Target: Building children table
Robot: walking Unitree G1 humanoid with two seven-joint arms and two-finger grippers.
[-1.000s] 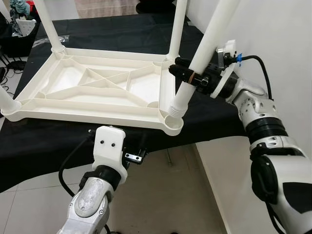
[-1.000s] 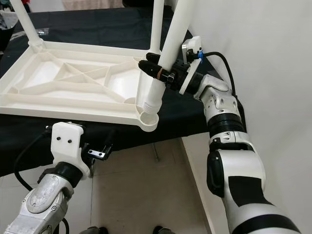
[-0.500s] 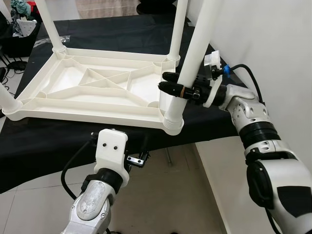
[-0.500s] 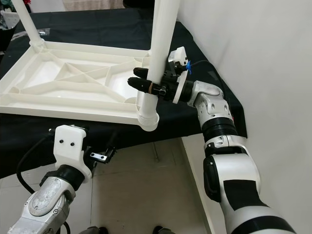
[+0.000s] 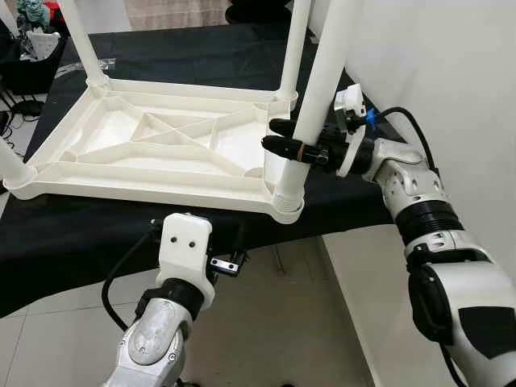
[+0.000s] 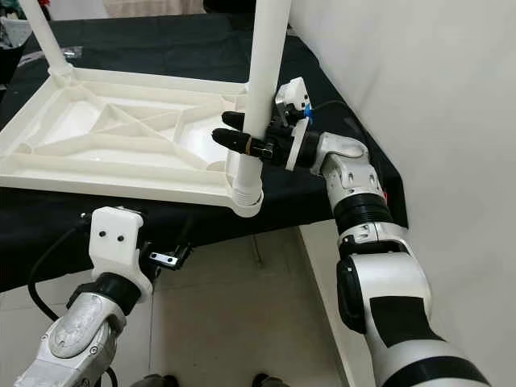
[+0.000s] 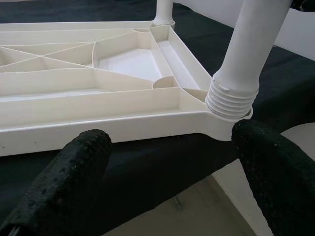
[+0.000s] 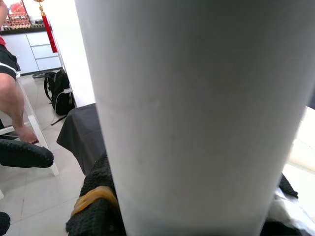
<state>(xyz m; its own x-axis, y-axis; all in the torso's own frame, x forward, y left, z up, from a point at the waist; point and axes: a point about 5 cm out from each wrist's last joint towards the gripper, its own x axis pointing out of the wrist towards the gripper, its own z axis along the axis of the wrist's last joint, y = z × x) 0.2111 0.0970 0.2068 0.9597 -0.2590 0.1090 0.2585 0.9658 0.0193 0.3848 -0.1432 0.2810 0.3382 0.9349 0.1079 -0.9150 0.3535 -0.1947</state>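
A white plastic table top [image 5: 145, 189] lies upside down on a black-covered table [image 5: 72, 238]. White legs stand in its far-left [image 5: 85, 40], far-right [image 5: 294, 44] and near-left [image 5: 8, 165] corners. A fourth white leg [image 5: 321, 81] stands nearly upright, its threaded end [image 5: 287, 184] in the near-right corner socket. My right gripper [image 5: 278, 135] is shut on this leg just above the threads. My left gripper [image 7: 167, 167] hangs low in front of the table's near edge, open, its fingers [image 7: 64, 182] wide apart and holding nothing.
A white wall [image 5: 451, 64] rises close on the right. Tiled floor [image 5: 266, 322] lies below the table's near edge. Dark bags and clutter [image 5: 32, 48] sit at the far left. A person's leg [image 8: 12, 98] and a black backpack [image 8: 61, 96] appear beyond the held leg.
My right gripper swung the leg from a tilt to nearly upright and brought its threaded end down into the corner socket. In the last half second it barely moved.
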